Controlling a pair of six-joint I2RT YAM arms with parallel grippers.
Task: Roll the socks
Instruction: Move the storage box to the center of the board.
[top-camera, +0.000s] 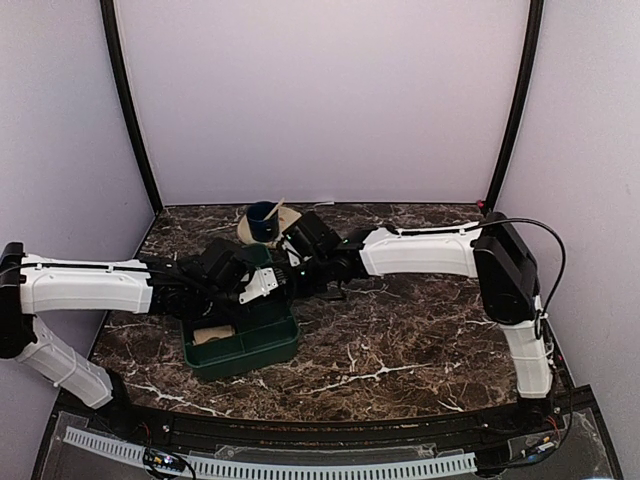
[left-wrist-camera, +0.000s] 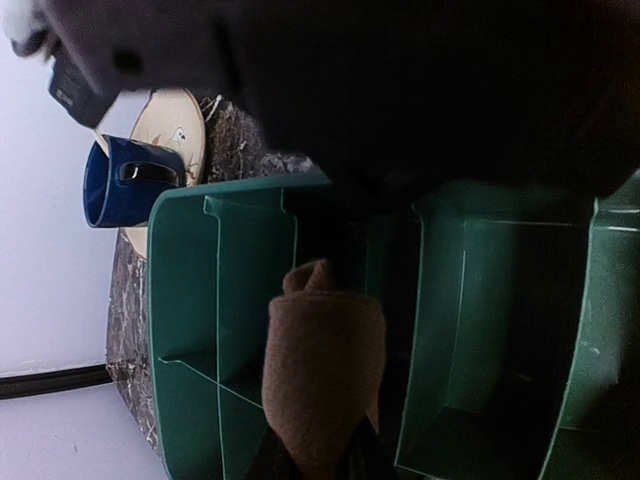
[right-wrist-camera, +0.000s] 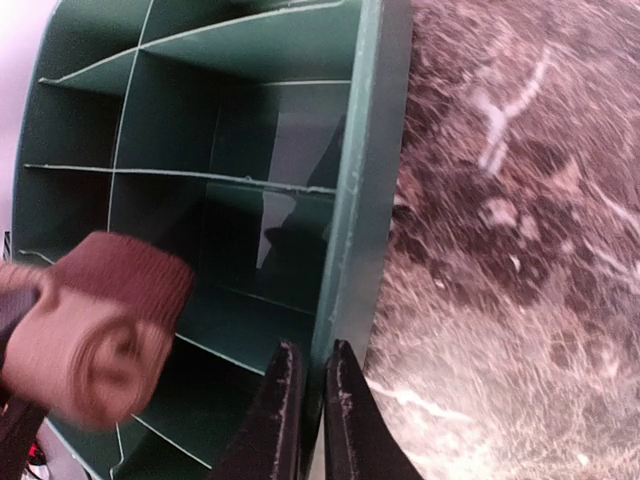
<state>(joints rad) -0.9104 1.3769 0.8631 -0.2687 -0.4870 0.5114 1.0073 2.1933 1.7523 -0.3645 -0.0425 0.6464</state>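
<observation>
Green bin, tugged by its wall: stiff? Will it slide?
The bin looks like thin plastic, so the wall pinched by the right hand may flex. It is probably light and would likely slide readily on the smooth marble table.

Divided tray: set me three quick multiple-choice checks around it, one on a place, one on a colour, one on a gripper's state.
1. Where is the blue cup?
A. on the beige saucer, beyond the tray
B. inside a compartment
C. between gripper fingers

2. What colour is the tray?
A. red
B. green
C. white

3. What is the right gripper doing?
A. hanging open over bare table
B. shut on a sock
C. pinching the tray's outer wall

Answers:
1 A: the top and left wrist views show the cup on the saucer, outside the tray's far edge.
2 B: its walls and dividers are green in every view.
3 C: in the right wrist view one finger is on each side of the wall.
</observation>
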